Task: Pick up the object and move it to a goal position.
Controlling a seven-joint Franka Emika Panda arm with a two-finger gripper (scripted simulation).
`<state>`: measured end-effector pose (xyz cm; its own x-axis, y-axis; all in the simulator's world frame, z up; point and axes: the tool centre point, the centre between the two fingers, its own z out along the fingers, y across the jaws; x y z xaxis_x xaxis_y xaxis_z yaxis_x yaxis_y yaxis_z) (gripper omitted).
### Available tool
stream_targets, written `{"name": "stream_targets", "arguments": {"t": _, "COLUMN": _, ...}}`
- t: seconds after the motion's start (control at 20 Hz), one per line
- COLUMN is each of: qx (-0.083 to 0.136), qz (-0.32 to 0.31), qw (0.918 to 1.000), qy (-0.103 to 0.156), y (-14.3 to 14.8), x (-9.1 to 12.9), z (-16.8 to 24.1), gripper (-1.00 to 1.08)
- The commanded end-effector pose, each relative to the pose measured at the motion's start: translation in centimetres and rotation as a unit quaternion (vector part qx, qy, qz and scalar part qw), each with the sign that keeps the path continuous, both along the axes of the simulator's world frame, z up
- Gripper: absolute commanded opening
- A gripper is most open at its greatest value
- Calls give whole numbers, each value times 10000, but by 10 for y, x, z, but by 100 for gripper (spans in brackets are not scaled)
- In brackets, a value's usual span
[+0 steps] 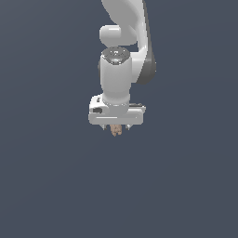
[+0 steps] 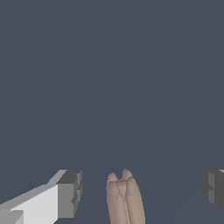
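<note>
Nearest the wrist cam you've got the two dark finger pads point(image 2: 70, 192) w/ the object point(image 2: 125, 199) sitting in the gap between them. Gripper point(image 2: 140, 192) is spread wide: clear space shows on both sides of the object, neither pad touching it, so nothing is held yet. One pad looks a bit closer to it than the other, though the far pad is cut off at the frame edge, so don't read too much into that.

From the exterior view, the gripper point(image 1: 116, 126) points straight down and the object point(image 1: 115, 130) pokes out just below the white hand body, between the fingertips, roughly centred. Can't tell from either pic how much height is left between the tips and the surface; no shadow or edge to judge by.

To do this step well, in my judgement: get the pads level w/ the thick middle of the object before closing, not its tip. Close slow and even so the nearer pad doesn't shove it sideways first. It's much narrower than the opening, so expect long finger travel. Check it's pinched across the narrow way, then lift straight up before heading to the goal. No goal marker shows in these pics.

Looks: small, tan-brown, elongated and lumpy, ridged lengthwise like bunched lobes w/ rounded ends, pinkish-beige patches.
</note>
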<state>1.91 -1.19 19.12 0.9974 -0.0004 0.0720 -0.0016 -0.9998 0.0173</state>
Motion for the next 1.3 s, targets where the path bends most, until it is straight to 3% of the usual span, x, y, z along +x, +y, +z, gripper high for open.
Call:
{"name": "stream_targets", "arguments": {"t": 0.0, "qx": 0, "qz": 0, "qw": 10000, "qy": 0, "y": 0, "x": 0, "z": 0, "gripper": 100}}
{"name": "stream_targets", "arguments": {"t": 0.8, "qx": 53, "qz": 8, "qw": 10000, "qy": 6, "y": -7, "x": -4, "z": 3, "gripper": 100}}
{"name": "stream_targets", "arguments": {"t": 1.25, "qx": 47, "qz": 237, "qw": 9997, "qy": 100, "y": -8, "x": -30, "z": -27, "gripper": 100}}
